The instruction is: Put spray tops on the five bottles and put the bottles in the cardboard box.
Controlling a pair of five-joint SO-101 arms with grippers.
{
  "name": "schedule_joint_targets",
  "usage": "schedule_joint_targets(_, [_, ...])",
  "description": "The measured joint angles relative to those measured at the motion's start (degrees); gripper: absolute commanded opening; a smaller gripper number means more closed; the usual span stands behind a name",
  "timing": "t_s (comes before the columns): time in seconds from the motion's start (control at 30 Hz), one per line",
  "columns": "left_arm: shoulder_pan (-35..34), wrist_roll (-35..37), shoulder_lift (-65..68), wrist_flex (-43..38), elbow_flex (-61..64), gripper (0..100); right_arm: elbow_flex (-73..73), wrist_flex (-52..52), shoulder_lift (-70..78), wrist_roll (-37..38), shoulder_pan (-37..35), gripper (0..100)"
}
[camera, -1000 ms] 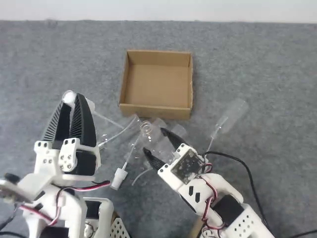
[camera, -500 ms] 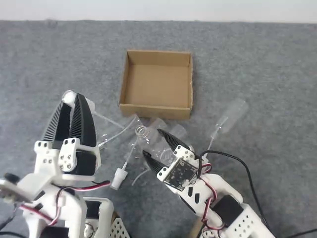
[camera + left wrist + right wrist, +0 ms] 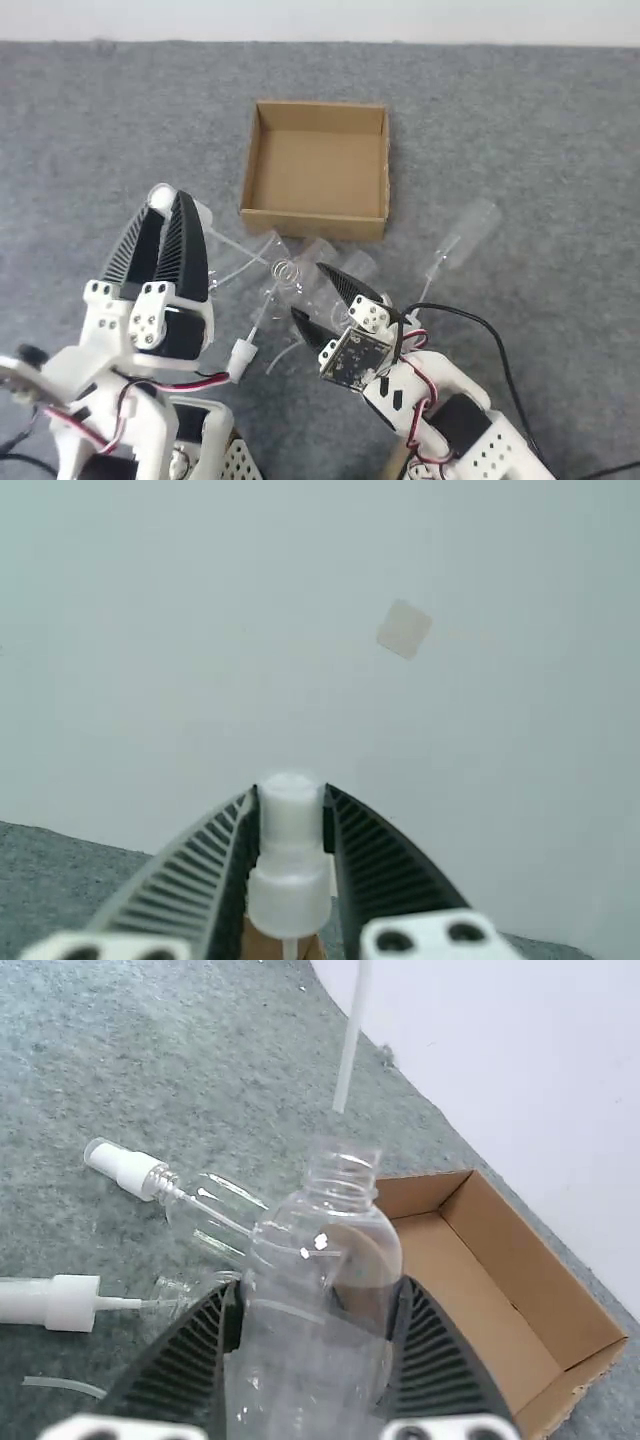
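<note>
My left gripper (image 3: pixel 172 200) is shut on a white spray top (image 3: pixel 290 845), held up off the carpet; its thin dip tube (image 3: pixel 350 1040) hangs just above the open neck of a clear bottle (image 3: pixel 320 1260). My right gripper (image 3: pixel 315 1300) is shut on that bottle and holds it tilted upward, in front of the cardboard box (image 3: pixel 318 170). In the high view the right gripper (image 3: pixel 310 290) sits just in front of the box's near wall, with the left arm to its left.
A clear bottle with a spray top (image 3: pixel 195 1200) lies on the grey carpet beside the held one. A loose spray top (image 3: pixel 240 357) lies near the left arm's base. Another capped bottle (image 3: pixel 462 236) lies to the right of the box.
The left arm has shifted right with the spray top, toward the held bottle. The right gripper has turned slightly, tipping the bottle's neck up.
</note>
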Motion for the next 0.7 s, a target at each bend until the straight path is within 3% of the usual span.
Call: schedule_joint_targets(0.7, [5.1, -2.29, -0.09, 0.0, 2.99, 1, 0.0, 1.23, 0.0, 0.09, 0.0, 4.3])
